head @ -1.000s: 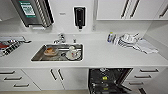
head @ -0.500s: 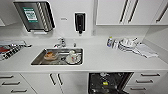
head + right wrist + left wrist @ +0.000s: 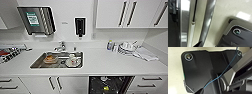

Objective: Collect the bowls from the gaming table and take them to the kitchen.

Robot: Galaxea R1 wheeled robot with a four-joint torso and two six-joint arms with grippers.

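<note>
I am facing the kitchen counter (image 3: 105, 62), white, with a steel sink (image 3: 37, 64) set into it. In the sink sits an orange bowl (image 3: 50, 58), and beside it to the right a white bowl (image 3: 73, 61). The two stand close together on the sink's floor, below the tap (image 3: 60, 46). The gaming table is out of view. In the left wrist view my own dark plate (image 3: 200, 72) hangs over a pale floor; in the right wrist view the plate (image 3: 238, 37) lies close to a grey bar and a pale surface.
An open dishwasher (image 3: 110, 85) gapes below the counter, right of the sink. Dishes and a cloth (image 3: 135, 50) lie on the counter at the right. Wall dispensers (image 3: 37, 20) and white cabinets (image 3: 130, 13) hang above. A patterned item (image 3: 10, 53) lies at the far left.
The whole head picture has slid downward a little, so the camera has moved. The bowls and the other things in the kitchen stay where they were.
</note>
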